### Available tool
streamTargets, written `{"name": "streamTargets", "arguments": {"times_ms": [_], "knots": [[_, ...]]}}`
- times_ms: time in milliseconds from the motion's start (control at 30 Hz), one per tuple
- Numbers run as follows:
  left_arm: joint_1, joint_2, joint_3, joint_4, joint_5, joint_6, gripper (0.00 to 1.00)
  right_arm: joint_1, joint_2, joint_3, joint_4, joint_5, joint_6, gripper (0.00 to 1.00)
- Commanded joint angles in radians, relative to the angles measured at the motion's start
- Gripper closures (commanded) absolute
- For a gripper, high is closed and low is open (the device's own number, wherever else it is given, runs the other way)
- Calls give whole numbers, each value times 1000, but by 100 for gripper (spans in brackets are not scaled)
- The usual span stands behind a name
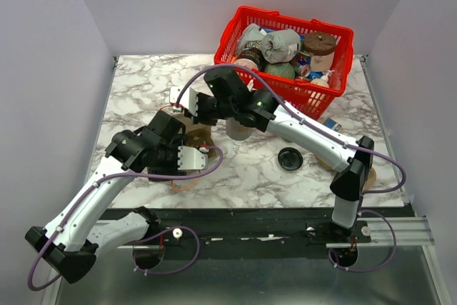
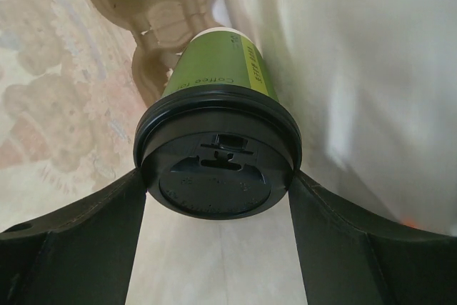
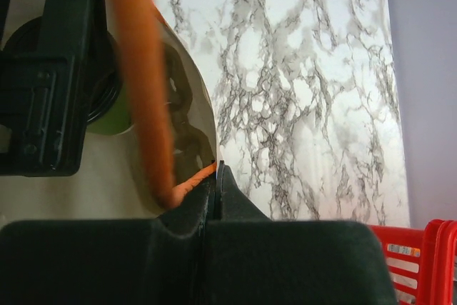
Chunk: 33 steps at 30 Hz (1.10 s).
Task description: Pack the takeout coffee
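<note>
The takeout coffee (image 2: 218, 126) is a dark-green cup with a black lid (image 2: 216, 169). My left gripper (image 2: 218, 194) is shut on it at the lid rim, one finger on each side. It sits inside a white paper bag (image 2: 343, 69), in front of a brown pulp cup carrier (image 2: 161, 12). My right gripper (image 3: 216, 176) is shut on the bag's thin white edge (image 3: 203, 116) beside its orange handle (image 3: 143, 83). A sliver of the green cup (image 3: 114, 116) shows there by my left gripper. In the top view both grippers meet over the bag (image 1: 198, 133), left (image 1: 189, 149), right (image 1: 187, 108).
A red basket (image 1: 341, 76) packed with several items stands at the back right. A loose black lid (image 1: 290, 158) lies on the marble table (image 1: 143, 83). A grey cup (image 1: 239, 131) stands under the right arm. White walls enclose the table.
</note>
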Motion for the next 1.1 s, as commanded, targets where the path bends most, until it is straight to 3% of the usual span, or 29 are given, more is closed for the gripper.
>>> {"name": "streamTargets", "arguments": {"times_ms": [0, 267, 533, 733, 1067], "knots": [[-34, 10, -19, 33, -87, -110, 100, 12, -38, 33, 54, 20, 36, 99], [-122, 15, -55, 99, -170, -231, 100, 58, -77, -57, 91, 105, 51, 99], [-157, 36, 3, 48, -156, -366, 100, 86, -106, -94, 196, 291, 110, 99], [-172, -10, 8, 34, -161, -374, 100, 85, -89, -99, 211, 334, 126, 99], [-174, -119, -107, 83, -164, -308, 100, 35, -113, -163, 147, 115, 197, 99]]}}
